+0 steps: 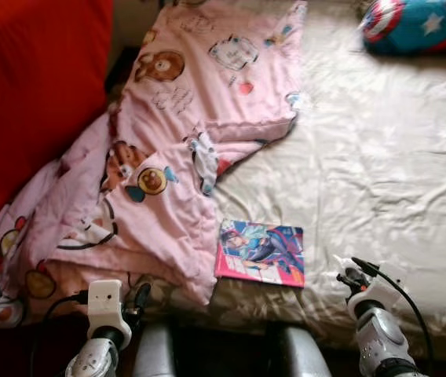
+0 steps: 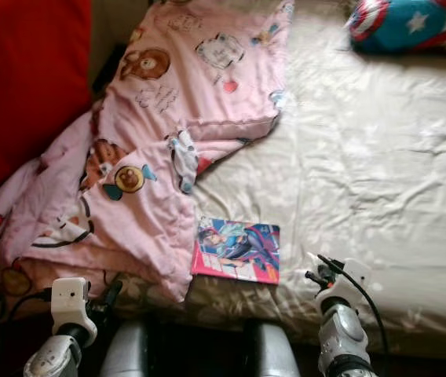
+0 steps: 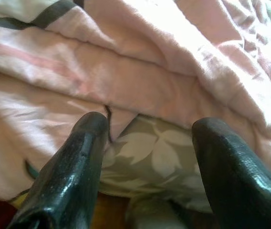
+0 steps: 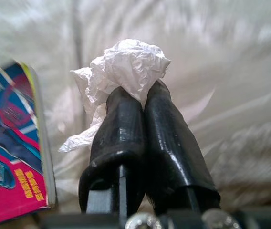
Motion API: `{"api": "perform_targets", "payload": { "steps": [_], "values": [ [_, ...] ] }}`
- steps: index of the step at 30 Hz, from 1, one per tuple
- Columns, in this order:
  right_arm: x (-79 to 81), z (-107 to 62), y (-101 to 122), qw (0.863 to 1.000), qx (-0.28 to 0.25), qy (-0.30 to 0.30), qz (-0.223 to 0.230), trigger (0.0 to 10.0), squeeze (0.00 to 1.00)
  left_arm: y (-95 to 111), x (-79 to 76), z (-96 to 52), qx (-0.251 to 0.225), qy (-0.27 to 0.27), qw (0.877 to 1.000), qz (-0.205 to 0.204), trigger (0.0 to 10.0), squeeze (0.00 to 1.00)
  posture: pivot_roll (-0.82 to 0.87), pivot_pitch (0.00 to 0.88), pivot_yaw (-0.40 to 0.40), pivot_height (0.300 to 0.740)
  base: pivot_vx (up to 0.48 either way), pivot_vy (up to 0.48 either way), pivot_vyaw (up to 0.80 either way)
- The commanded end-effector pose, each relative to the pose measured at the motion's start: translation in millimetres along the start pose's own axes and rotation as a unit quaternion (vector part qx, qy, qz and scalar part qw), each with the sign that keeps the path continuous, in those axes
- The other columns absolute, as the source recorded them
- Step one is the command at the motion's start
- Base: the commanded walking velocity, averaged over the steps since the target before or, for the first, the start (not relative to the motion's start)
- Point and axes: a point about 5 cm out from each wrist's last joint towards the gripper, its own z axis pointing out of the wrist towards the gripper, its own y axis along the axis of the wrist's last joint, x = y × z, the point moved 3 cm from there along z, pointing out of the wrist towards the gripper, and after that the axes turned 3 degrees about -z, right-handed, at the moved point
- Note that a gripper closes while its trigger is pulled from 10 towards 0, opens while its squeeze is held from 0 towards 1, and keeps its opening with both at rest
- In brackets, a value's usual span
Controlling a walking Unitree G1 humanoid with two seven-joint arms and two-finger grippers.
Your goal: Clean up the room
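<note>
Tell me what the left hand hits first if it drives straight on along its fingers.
Likely the pink blanket, bunched right ahead of the open left hand. A patch of leaf-print sheet shows between the fingers below it; depth is unclear, so the sheet could come first.

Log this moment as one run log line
right gripper: shut on crumpled tissue | left gripper: open, at pink blanket | book: on bed

Head stereo pair down over bed (image 1: 380, 165), wrist views close, somewhat blurred

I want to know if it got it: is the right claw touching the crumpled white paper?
Touching. The right wrist view shows the right claw shut on the crumpled white paper.
</note>
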Motion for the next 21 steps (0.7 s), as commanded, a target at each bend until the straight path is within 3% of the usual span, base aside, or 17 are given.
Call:
{"api": "perform_targets", "payload": {
  "steps": [1,2,3,4,5,8,10,14,21],
  "values": [
    [-8.1,-7.1,-12,1.000,0.016,-0.002,-0.014,0.0,0.00,-24,3.6,-4.6,0.035,0.019,0.999,-0.014,10.0,0.00,0.03,0.000,-0.102,0.619,0.000,0.000,0.00],
    [-9.7,-8.1,-14,1.000,0.021,-0.004,-0.012,0.0,0.00,-28,2.3,-4.4,0.042,0.020,0.999,-0.017,10.0,0.00,0.03,0.000,-0.102,0.619,0.000,0.000,0.00],
    [-12.0,-11.1,-21,0.999,0.033,-0.003,-0.020,3.6,0.00,-37,0.4,-4.9,0.058,0.019,0.998,-0.016,10.0,0.00,0.02,0.000,-0.111,0.619,0.000,0.000,0.00],
    [-13.4,-13.3,-25,0.999,0.041,-0.001,-0.027,3.6,0.00,-42,-0.8,-5.1,0.069,0.019,0.997,-0.015,10.0,0.00,0.02,0.000,-0.111,0.619,0.000,0.000,0.00],
    [-17.1,-18.6,-37,0.997,0.069,0.002,-0.046,10.0,0.00,-56,-4.0,-6.3,0.095,0.021,0.995,-0.019,10.0,0.00,0.02,0.000,-0.130,0.619,0.000,0.000,0.00],
    [-23.2,-25.8,-51,0.992,0.102,0.000,-0.070,10.0,0.00,-69,-5.6,-9.1,0.124,0.026,0.992,-0.022,10.0,0.00,0.02,0.000,-0.140,0.619,0.000,0.000,0.00],
    [-36.7,-37.9,-70,0.984,0.148,-0.024,-0.097,10.0,0.00,-84,-8.4,-13.7,0.158,0.026,0.987,-0.022,10.0,0.00,0.02,0.000,-0.127,0.619,0.000,0.000,0.00],
    [-43.4,-43.7,-77,0.982,0.164,-0.042,-0.083,10.0,0.00,-92,-8.6,-16.3,0.179,0.021,0.984,-0.013,10.0,0.00,0.04,0.000,-0.092,0.619,0.000,0.000,0.00],
    [-35.2,-62.5,-110,0.971,0.220,-0.031,-0.084,10.0,0.00,-92,10.9,-12.1,0.193,0.028,0.981,0.015,10.0,0.00,0.04,0.000,-0.085,0.643,0.000,0.000,0.00]
  ]
}}
